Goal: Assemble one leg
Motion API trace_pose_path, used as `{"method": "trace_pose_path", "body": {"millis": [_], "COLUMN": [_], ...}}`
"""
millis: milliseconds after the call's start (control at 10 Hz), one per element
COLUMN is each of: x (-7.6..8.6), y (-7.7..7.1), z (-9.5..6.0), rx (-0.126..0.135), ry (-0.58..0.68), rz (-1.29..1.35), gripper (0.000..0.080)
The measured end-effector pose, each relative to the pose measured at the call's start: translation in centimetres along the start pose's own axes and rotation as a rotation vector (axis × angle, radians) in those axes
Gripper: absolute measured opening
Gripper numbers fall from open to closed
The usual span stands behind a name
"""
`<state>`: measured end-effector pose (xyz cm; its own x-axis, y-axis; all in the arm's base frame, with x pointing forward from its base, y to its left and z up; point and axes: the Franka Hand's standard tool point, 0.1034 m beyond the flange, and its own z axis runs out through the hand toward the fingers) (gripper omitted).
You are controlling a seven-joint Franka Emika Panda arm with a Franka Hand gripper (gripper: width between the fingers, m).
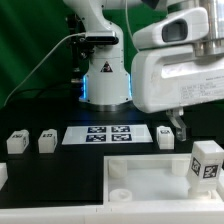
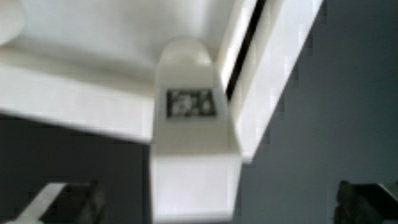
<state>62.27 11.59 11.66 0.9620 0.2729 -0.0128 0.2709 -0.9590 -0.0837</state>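
Observation:
A white leg with a black-and-white tag stands upright at the right end of the large white tray. In the wrist view this leg lies between my two dark fingers, with a gap on each side. My gripper is open and holds nothing. In the exterior view my gripper hangs under the white wrist body, above and behind that leg. Three more legs lie on the black table: two at the exterior view's left and one next to the marker board.
The marker board lies flat in front of the robot base. The tray fills the right part of the front of the table. A cable runs behind at the exterior view's left.

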Motion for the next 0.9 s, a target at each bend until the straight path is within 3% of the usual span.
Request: {"method": "trace_pose_path", "body": {"millis": [200, 300, 700, 900], "x": [1.4, 2.1, 2.1, 2.2], "y": [0.5, 0.7, 1.2, 1.0], "z": [0.3, 0.8, 3.2, 3.4], "rx": [0.009, 0.006, 0.009, 0.008], "ry": [-0.15, -0.124, -0.119, -0.11], "rz": [-0.011, -0.009, -0.006, -0.006], "gripper": [0.0649, 0.0649, 0.0649, 0.0649]}}
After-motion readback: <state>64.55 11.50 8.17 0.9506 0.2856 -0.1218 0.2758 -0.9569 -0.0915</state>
